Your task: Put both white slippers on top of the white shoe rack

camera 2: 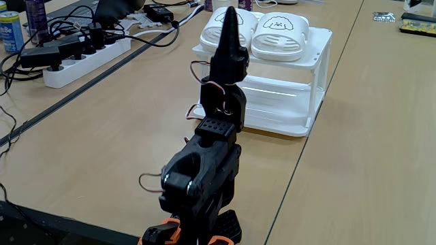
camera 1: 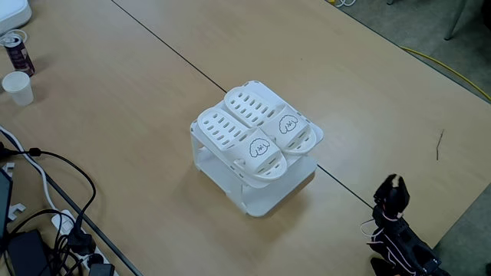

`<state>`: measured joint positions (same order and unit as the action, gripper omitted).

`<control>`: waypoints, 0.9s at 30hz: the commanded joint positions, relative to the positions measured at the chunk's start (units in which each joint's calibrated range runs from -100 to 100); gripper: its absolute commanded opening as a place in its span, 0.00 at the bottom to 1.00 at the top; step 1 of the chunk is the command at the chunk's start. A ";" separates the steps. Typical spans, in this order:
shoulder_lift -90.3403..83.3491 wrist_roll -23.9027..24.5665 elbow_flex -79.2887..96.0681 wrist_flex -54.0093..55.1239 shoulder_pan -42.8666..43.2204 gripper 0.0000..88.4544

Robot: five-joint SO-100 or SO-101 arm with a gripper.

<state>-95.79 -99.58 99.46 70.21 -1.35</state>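
Looking down in a fixed view, you have a pale wooden desk (camera 1: 115,115) made of panels with dark seams running diagonally between them, and a strip of grey floor (camera 1: 430,23) with a yellow cable (camera 1: 449,67) past its far edge. One white shoe rack (camera 1: 257,195) stands near the middle of the desk, and two white slippers lie side by side on its top panel, touching each other: one slipper (camera 1: 238,142) nearer the camera, the other slipper (camera 1: 268,115) behind it, each with a puppy face on the strap. Your arm is folded well apart from the rack at the lower right of that view, its black claw (camera 1: 393,184) pointing up; in another fixed view the claw (camera 2: 229,20) rises as a narrow closed wedge in front of the rack, with nothing in it. At the top left of the desk you can count one drink can (camera 1: 17,50) and one white paper cup (camera 1: 18,87). A tangle of black and white cables (camera 1: 46,199) crosses the lower left corner, and one white power strip (camera 2: 85,58) lies beside the cabling.
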 commanded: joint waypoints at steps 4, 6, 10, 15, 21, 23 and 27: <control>-3.11 -0.42 0.27 11.93 2.66 0.01; -3.11 -0.42 0.27 17.62 5.46 0.01; -3.20 -0.42 0.27 27.80 6.45 0.01; -3.28 -0.42 0.27 29.44 6.36 0.01; -3.28 -0.42 0.27 29.44 6.36 0.01; -3.28 -0.42 0.27 29.44 6.36 0.01; -3.11 -0.42 0.27 29.35 6.36 0.01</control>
<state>-99.09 -99.58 99.28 99.40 4.79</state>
